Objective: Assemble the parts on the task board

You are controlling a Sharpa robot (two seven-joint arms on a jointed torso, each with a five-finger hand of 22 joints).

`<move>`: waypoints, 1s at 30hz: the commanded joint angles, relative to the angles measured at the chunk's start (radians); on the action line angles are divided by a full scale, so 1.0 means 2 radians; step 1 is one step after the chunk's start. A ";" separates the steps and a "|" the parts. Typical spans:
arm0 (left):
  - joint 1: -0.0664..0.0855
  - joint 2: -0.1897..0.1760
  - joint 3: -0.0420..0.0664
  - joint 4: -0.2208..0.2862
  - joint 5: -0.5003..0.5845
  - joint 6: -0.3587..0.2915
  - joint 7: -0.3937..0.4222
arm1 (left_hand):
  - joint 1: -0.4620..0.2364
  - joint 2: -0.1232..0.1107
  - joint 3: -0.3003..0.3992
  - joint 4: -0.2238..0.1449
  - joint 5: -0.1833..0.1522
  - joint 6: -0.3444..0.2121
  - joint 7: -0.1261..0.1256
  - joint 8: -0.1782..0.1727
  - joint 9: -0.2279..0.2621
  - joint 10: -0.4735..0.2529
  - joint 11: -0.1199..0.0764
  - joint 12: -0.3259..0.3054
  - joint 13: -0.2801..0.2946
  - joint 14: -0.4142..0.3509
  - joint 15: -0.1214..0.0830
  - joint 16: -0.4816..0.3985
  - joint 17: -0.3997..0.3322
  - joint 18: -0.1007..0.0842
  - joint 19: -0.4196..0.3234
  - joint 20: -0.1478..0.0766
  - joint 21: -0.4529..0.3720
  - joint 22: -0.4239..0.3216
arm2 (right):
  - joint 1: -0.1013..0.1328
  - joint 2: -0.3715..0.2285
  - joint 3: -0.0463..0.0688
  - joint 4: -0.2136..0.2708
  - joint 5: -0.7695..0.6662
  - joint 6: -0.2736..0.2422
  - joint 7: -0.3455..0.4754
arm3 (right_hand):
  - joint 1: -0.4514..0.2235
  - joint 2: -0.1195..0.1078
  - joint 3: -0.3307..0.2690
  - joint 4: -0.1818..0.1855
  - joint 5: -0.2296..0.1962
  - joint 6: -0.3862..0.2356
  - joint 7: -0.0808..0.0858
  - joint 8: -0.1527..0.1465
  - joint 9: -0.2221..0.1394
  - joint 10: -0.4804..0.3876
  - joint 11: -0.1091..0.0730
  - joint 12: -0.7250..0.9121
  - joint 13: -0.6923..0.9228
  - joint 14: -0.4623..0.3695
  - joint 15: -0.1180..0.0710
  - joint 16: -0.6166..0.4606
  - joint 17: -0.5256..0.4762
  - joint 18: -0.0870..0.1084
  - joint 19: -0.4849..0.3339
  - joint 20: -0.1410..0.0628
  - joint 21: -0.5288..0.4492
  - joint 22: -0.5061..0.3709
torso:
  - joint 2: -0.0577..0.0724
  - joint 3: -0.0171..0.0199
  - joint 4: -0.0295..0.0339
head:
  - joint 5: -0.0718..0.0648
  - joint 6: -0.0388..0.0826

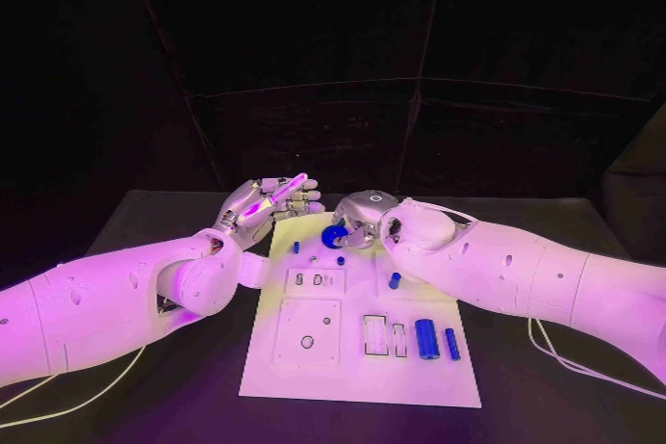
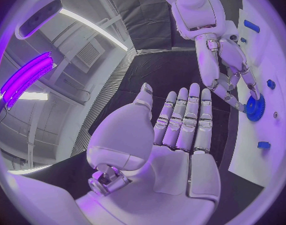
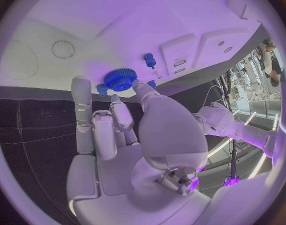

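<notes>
The white task board (image 1: 354, 372) lies in the middle of the black table. At its far end a blue gear (image 1: 335, 236) sits at the fingertips of my right hand (image 1: 367, 216), which is opening to let go of it on the board. The right wrist view has the gear (image 3: 120, 79) against the board (image 3: 68, 20), with a small blue peg (image 3: 149, 60) close by. My left hand (image 1: 270, 205) is raised left of the board's far end, palm flat, fingers straight, holding nothing. The left wrist view has that flat hand (image 2: 180, 130), my right hand (image 2: 224, 70) and the gear (image 2: 255, 107).
Two blue cylinders (image 1: 426, 339) (image 1: 451, 344) lie at the board's near right beside open slots (image 1: 374, 334). Small blue pieces (image 1: 395, 280) (image 1: 295, 247) (image 1: 340, 260) sit mid-board. A round hole (image 1: 307, 342) is in the near-left plate. Cables trail on the table by both arms.
</notes>
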 commanded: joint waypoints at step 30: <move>0.001 -0.001 0.000 -0.023 -0.004 0.016 -0.008 | -0.001 0.005 -0.004 -0.001 -0.002 -0.005 0.012 -0.004 -0.001 -0.004 0.002 -0.003 -0.001 0.000 0.003 -0.004 -0.001 0.002 0.003 -0.001 -0.004 -0.002 | 0.023 -0.215 0.000 0.127 0.453 0.002 0.140 | 0.094 -0.021 0.152 -0.077 0.008 0.048 0.028 -0.011 0.001 -0.137 0.039 -0.538 -0.461 -0.223 0.059 -0.589 -0.481 -0.011 -0.203 0.035 -0.275 -0.205 | -0.006 0.0009 -0.0094 | -0.021 0.015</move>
